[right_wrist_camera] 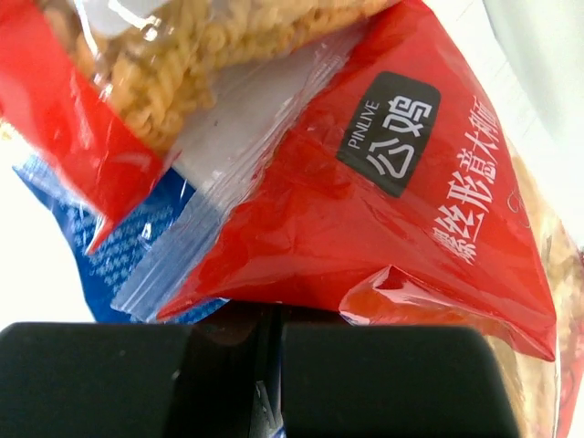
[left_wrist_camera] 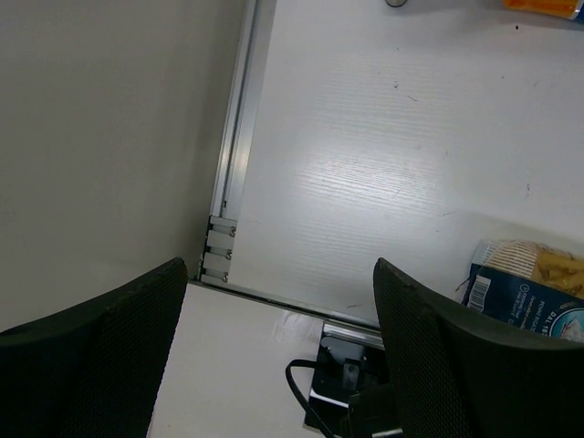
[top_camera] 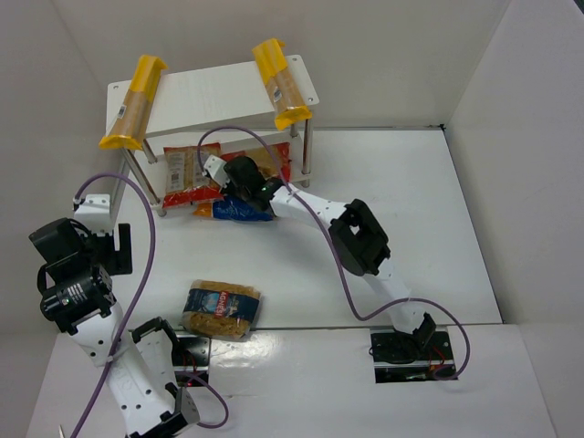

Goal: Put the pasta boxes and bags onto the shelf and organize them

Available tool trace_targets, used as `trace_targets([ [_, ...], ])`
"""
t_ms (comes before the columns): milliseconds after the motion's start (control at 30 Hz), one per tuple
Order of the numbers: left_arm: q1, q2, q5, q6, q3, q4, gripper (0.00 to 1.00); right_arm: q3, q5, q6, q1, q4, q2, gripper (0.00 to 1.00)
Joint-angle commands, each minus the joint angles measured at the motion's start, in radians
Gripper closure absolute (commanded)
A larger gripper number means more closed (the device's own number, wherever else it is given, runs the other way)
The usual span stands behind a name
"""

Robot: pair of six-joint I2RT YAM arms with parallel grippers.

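1. Right pincer [right_wrist_camera: 274, 330] is sitting fully closed with nothing visibly gripped, its tips right against a red bag [right_wrist_camera: 365, 228] under the shelf's [top_camera: 214, 91] top board.
2. Left pincer [left_wrist_camera: 278, 269] is hanging wide open, holding nothing.
3. Left pasta box [top_camera: 134, 102] and right pasta box [top_camera: 281, 82] are lying on top.
4. One blue bag [top_camera: 233, 210] is lying at the shelf's foot, and a second blue bag [top_camera: 221, 308] is lying on the tabletop [top_camera: 411, 201].
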Motion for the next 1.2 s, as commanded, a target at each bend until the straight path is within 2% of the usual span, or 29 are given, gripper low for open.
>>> trace_targets([
  [0,0.006,0.002,-0.009,0.007,0.043,0.006,0.12,0.11,0.019,0.019,-0.014,0.084,0.024,1.0],
  [167,0.006,0.002,-0.018,0.016,0.043,0.006,0.12,0.182,0.019,0.028,-0.014,0.052,0.064,1.0],
  [367,0.006,0.002,-0.007,0.016,0.043,-0.003,0.12,0.191,0.019,0.037,-0.014,0.011,0.052,1.0],
  [567,0.006,0.002,0.011,0.025,0.043,-0.003,0.12,-0.003,-0.039,0.046,-0.014,-0.011,-0.111,1.0],
  [733,0.006,-0.007,0.032,0.025,0.033,-0.003,0.12,-0.261,0.025,-0.023,-0.014,0.107,-0.214,1.0],
  [833,0.006,-0.007,0.051,0.025,0.033,0.006,0.12,-0.359,0.045,-0.033,-0.037,0.151,-0.267,1.0],
  [1167,0.006,-0.007,0.071,0.025,0.043,0.006,0.12,-0.45,0.116,-0.066,-0.146,0.273,-0.295,1.0],
])
